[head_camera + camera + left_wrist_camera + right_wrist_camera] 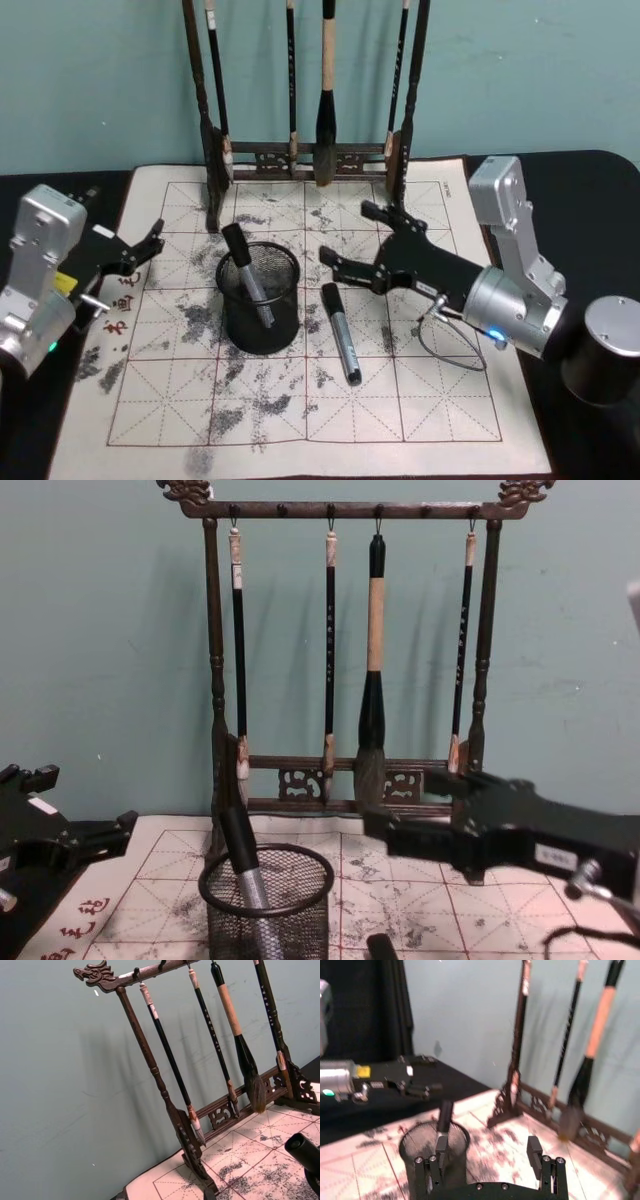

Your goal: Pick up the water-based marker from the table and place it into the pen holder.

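- Two markers were seen: the marker (pixel 341 333) lay on the mat (pixel 450 400) just right of the holder (pixel 255 325), and a second marker (pixel 247 275) stood inside it.
- The right gripper (pixel 345 232) was held spread beyond the marker's far end; the left gripper (pixel 153 242), also spread, was parked at the left edge.
- The round marker could be rolled by an off-centre pinch, or the holder tipped.
- Room was open toward the near edge; the rack (pixel 300 155) crowded the far edge.

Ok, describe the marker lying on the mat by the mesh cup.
The thick marker, silver-grey barrel and chunky black cap, lies flat on the white red-gridded cloth mat, cap farthest from the robot, just right of the round black wire-mesh pen holder, not touching it. The open right end effector hovers clear beyond its cap.
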